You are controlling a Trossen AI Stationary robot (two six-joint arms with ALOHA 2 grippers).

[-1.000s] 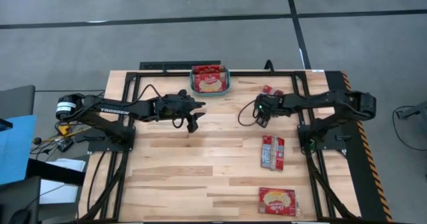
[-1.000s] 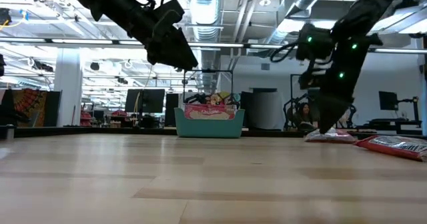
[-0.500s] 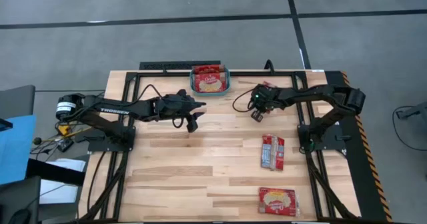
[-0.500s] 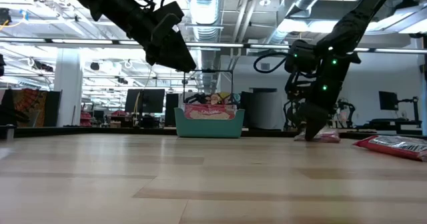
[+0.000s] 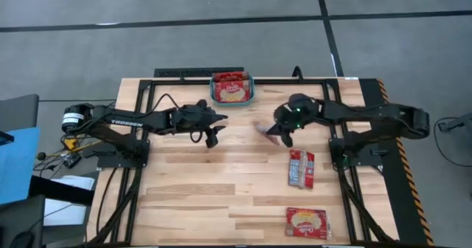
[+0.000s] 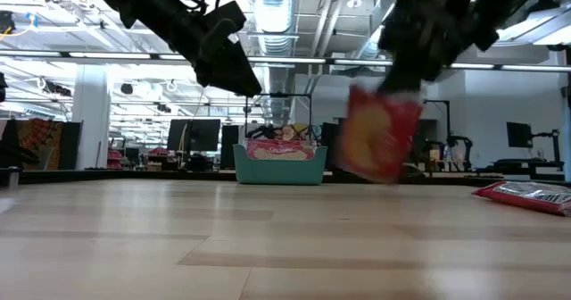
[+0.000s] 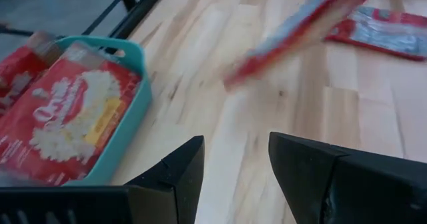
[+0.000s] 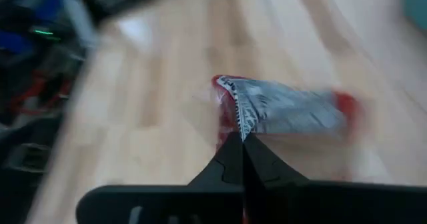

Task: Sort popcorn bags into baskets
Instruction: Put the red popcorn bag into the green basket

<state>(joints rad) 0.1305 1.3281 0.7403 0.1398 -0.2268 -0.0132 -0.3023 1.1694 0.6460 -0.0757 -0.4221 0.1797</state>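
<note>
My right gripper [image 5: 282,135] is above the table's middle, shut on a red popcorn bag [image 6: 379,139] with a silver label [image 8: 280,111]. The bag is blurred in every view. My left gripper [image 5: 216,128] hovers open just near of the teal basket [image 5: 251,93] at the far edge, with nothing between its fingers [image 7: 237,164]. The basket [image 7: 137,97] holds popcorn bags, and one [image 7: 67,117] lies face up on top. Two more bags [image 5: 302,167] [image 5: 306,223] lie flat on the table's right side. My right gripper pinches the bag by one edge [image 8: 233,125] between its two shut fingertips. The fingers slant down toward the table's left. The bag is lifted clear of the table and hangs tilted below the gripper [image 6: 406,72].
A black metal frame [image 5: 184,74] runs along the far edge beside the basket. Another bag [image 6: 526,195] lies low at the right in the low view. Bare wood [image 5: 199,189] stretches across the left and near parts of the table.
My right gripper reached a bag lying near the far edge, shut on it and rose, tipping from pointing down to a shallower slant and moving toward the table's middle. The bag has come off the table and now hangs tilted in the air.
</note>
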